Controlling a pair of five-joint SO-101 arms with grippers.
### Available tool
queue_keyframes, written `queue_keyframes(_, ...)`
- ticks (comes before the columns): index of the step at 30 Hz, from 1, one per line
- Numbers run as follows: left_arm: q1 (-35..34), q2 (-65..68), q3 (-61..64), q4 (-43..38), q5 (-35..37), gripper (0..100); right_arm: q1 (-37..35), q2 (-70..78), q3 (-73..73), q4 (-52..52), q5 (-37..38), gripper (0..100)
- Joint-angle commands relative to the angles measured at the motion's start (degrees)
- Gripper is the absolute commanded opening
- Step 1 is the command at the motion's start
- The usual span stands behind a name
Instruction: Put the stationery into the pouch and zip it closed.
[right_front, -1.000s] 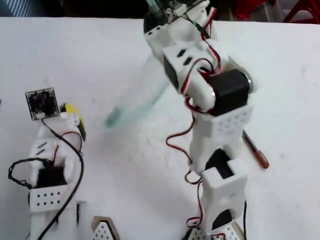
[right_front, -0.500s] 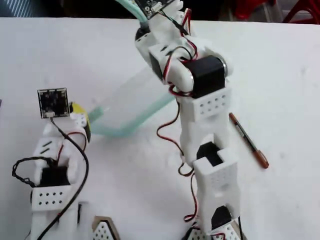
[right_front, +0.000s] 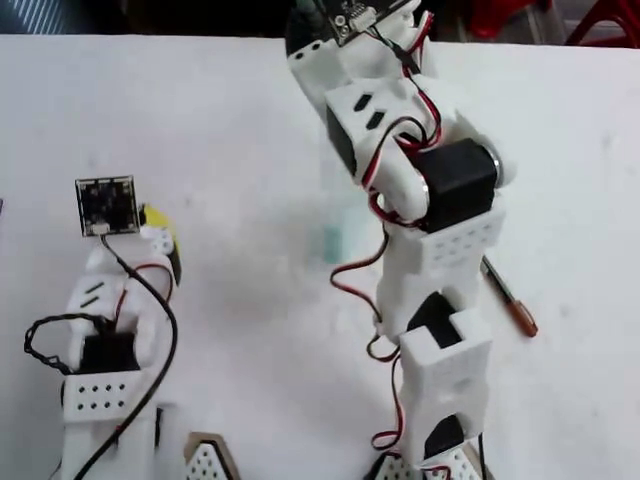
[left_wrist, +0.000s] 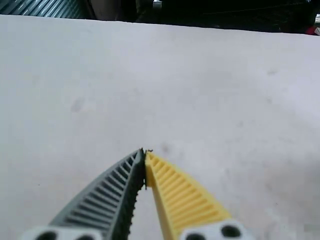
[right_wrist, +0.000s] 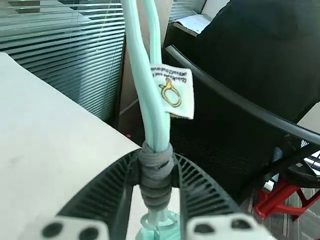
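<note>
Pouch (right_wrist: 152, 90) looks light, soft and floppy; the right gripper (right_wrist: 156, 192) has its fingers pinching the bunched edge, holding it above the tabletop (right_front: 200, 130), long axis running straight out in line with them. The left gripper (left_wrist: 145, 156) has its fingers pressed together, empty. The stiff, slim pen (right_front: 508, 298) lies on the tabletop, best taken mid-barrel.
</note>
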Motion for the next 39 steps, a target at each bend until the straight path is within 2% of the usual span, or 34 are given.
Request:
queue_keyframes(1, 0.6, -1.3, -0.4, -1.6, -0.4, 2, -0.4, 1.6, -0.7, 3.8, -1.0, 1.7)
queue_keyframes(7, 0.6, -1.3, -0.4, -1.6, -0.4, 2, -1.7, 5.8, -1.0, 6.7, -9.7, 1.7)
queue_keyframes(13, 1.5, -1.4, -0.6, -1.6, -0.4, 2, -2.8, 5.8, -1.0, 6.5, -11.9, 1.7)
queue_keyframes(16, 5.4, -1.4, -1.8, -1.1, -0.3, 4, -2.5, 6.2, -1.0, 5.1, -13.3, 1.7)
queue_keyframes(22, 16.2, -1.4, -5.0, 4.8, 1.7, 23, -2.7, 5.7, -1.1, 1.1, -18.7, 1.7)
queue_keyframes(29, 26.9, -1.4, -17.1, 10.7, 12.4, 23, -2.5, 4.2, -1.1, -2.9, -19.9, 1.7)
queue_keyframes(35, 33.2, -1.0, -20.5, 9.3, 12.5, 23, -3.7, 2.7, -1.1, -2.5, -20.6, 1.7)
queue_keyframes(39, 33.3, -1.0, -20.5, 6.2, 12.6, 23, -4.1, 0.6, -1.0, -2.3, -29.1, 1.6)
